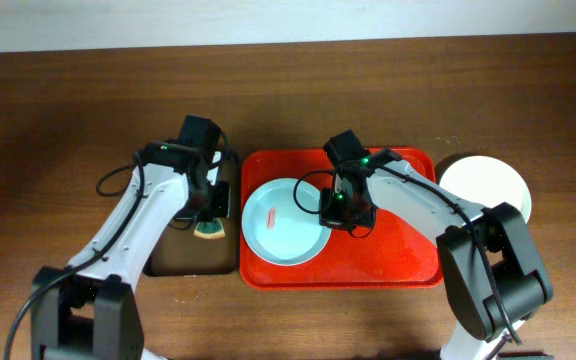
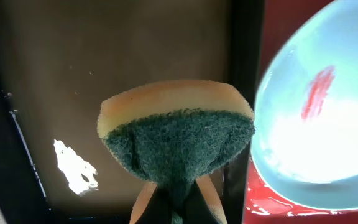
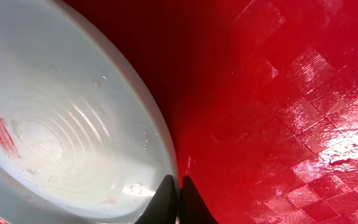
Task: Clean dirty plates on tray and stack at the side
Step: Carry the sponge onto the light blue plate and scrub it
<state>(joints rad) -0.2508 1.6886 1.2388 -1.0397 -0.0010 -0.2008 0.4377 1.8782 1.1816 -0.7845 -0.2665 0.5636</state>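
A pale mint plate [image 1: 283, 222] with a red smear [image 2: 317, 93] at its centre lies on the left part of the red tray [image 1: 398, 260]. My right gripper [image 1: 336, 215] is at the plate's right edge. In the right wrist view its fingertips [image 3: 179, 186] are shut on the rim of the plate [image 3: 61, 124], one inside and one outside. My left gripper [image 1: 208, 215] hovers over the brown tray, shut on a sponge [image 2: 176, 130] with a yellow body and a green scouring face. The sponge hangs just left of the plate [image 2: 316, 118].
A black-rimmed brown tray [image 1: 193, 255] lies left of the red tray, under the left gripper. A white plate [image 1: 488, 185] rests on the table right of the red tray. The right half of the red tray [image 3: 278, 93] is bare.
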